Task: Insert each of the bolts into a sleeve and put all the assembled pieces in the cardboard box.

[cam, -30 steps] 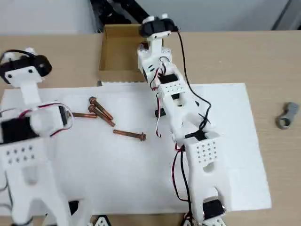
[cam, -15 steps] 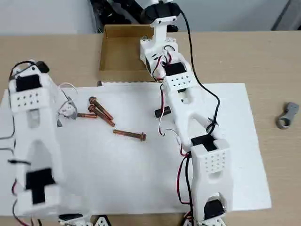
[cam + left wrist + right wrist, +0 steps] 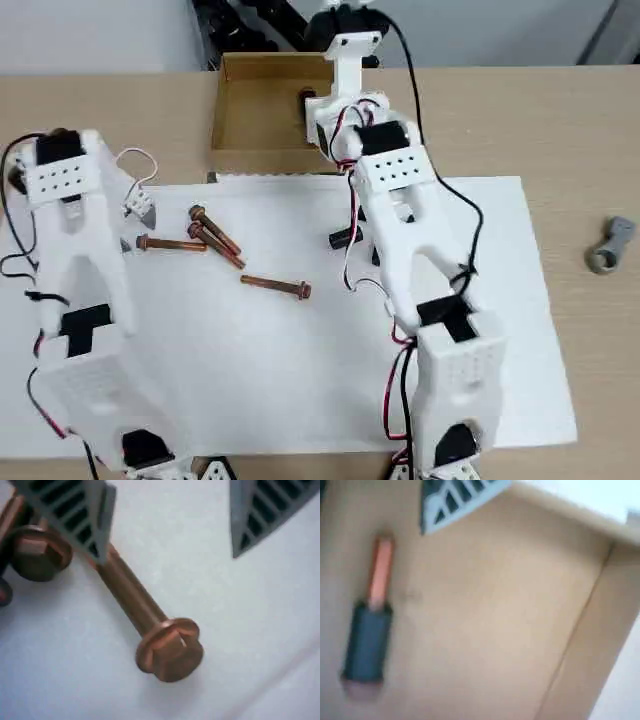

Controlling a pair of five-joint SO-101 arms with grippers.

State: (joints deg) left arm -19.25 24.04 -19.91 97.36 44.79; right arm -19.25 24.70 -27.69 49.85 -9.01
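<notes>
Gripping the bolt squarely, clear of its neighbours

Spread wide and grasping nothing, the left claw (image 3: 167,557) hangs low over a copper bolt (image 3: 135,597) lying flat on the white sheet (image 3: 250,380). One finger (image 3: 75,515) sits across the far end of the shank rather than beside it. I judge that the claw should shift sideways until the shank lies midway between the jaws, then close at mid-shank. A second bolt's head (image 3: 40,550) sits just beside that finger, so a sloppy close could pinch both. Farther out, a black sleeve (image 3: 345,238) waits on the sheet. The right claw (image 3: 325,120) hovers over the cardboard box (image 3: 215,120); I cannot tell its state. One assembled piece (image 3: 369,635) lies on the box floor.
</notes>
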